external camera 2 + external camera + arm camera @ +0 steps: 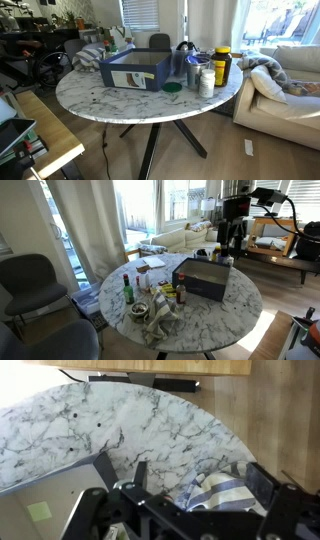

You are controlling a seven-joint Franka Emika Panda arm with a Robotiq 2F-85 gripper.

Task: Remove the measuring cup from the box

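Gripper (195,500) blurred, cut off at wrist view's bottom edge; box (205,280) interior partly hidden.

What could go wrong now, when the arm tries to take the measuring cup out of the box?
1. The gripper hangs open high above the table beside the box; closing there would catch only air.
2. Bottles and jars stand close beside the box; a sideways swing may knock them over.
3. A striped cloth lies on the table, well below the gripper and to its side; the grasp could take the wrong thing.
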